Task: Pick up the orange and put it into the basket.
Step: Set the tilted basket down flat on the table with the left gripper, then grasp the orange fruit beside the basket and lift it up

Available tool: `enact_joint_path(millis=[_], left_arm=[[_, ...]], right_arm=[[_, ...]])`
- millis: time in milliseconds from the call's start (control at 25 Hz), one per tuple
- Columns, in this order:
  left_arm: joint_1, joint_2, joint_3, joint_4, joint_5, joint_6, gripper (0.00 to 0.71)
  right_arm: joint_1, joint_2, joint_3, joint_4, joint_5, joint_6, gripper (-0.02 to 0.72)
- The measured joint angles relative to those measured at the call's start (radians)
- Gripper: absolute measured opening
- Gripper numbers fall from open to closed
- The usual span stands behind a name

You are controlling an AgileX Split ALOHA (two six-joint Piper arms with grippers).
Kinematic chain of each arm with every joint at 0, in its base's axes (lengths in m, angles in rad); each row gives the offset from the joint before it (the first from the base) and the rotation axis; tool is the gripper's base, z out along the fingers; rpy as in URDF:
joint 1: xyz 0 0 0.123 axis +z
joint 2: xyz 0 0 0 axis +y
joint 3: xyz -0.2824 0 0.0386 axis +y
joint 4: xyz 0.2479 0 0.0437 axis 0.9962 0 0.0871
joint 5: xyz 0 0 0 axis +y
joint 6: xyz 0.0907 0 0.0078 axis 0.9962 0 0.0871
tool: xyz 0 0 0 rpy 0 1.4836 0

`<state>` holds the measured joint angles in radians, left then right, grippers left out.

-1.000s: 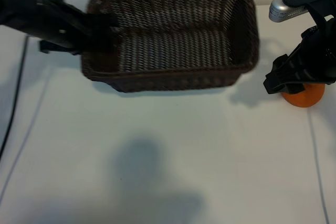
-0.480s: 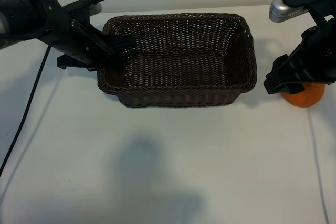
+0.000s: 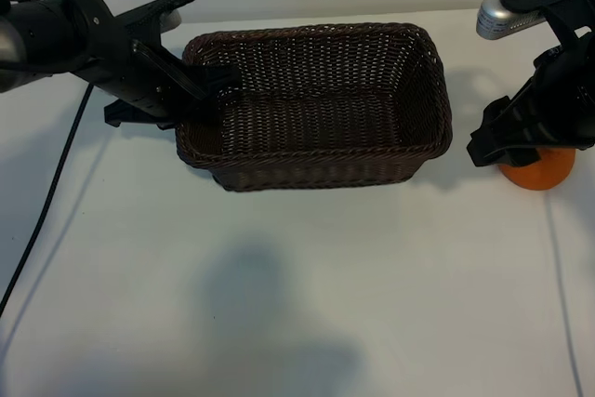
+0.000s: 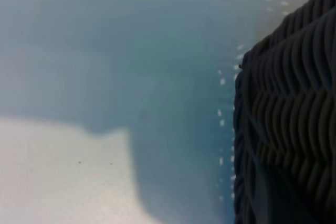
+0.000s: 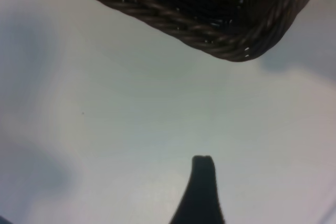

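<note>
We judged that the step required lowering the right claw (image 3: 502, 151), its jaws standing apart, squarely over the orange (image 3: 537, 170) on the bench (image 3: 297, 304) beside the basket (image 3: 316, 174), whose left wall the left claw (image 3: 216, 90) clamped.

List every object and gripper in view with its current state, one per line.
basket: upright on the table, nothing inside, left end wall gripped.
orange: on the table right of the basket, outside it, partly hidden by the right arm.
left gripper: closed on the basket's left rim.
right gripper: open, holding nothing, above the orange.
table: white, carrying basket and orange.
</note>
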<state>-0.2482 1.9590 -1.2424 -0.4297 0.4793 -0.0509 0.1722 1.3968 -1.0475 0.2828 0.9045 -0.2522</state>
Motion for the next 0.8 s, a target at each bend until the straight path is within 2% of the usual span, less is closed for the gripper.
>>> enact_joint_path(millis=[400, 480, 560, 720, 800], left_arm=[[0.0, 0.019, 0.0, 0.025, 0.001, 0.0, 0.154], [0.0, 0.019, 0.0, 0.025, 0.001, 0.0, 0.178], [0.0, 0.019, 0.0, 0.024, 0.007, -0.001, 0.256], [0.0, 0.019, -0.001, 0.019, 0.042, -0.006, 0.559], [0.0, 0.015, -0.001, 0.019, 0.058, -0.008, 0.669]], right_arm=[[0.0, 0.0, 0.0, 0.0, 0.0, 0.0, 0.594], [0.0, 0.0, 0.0, 0.0, 0.0, 0.0, 0.594], [0.0, 0.0, 0.0, 0.0, 0.0, 0.0, 0.594], [0.0, 0.0, 0.0, 0.0, 0.0, 0.0, 0.594], [0.0, 0.0, 0.0, 0.0, 0.0, 0.0, 0.594]])
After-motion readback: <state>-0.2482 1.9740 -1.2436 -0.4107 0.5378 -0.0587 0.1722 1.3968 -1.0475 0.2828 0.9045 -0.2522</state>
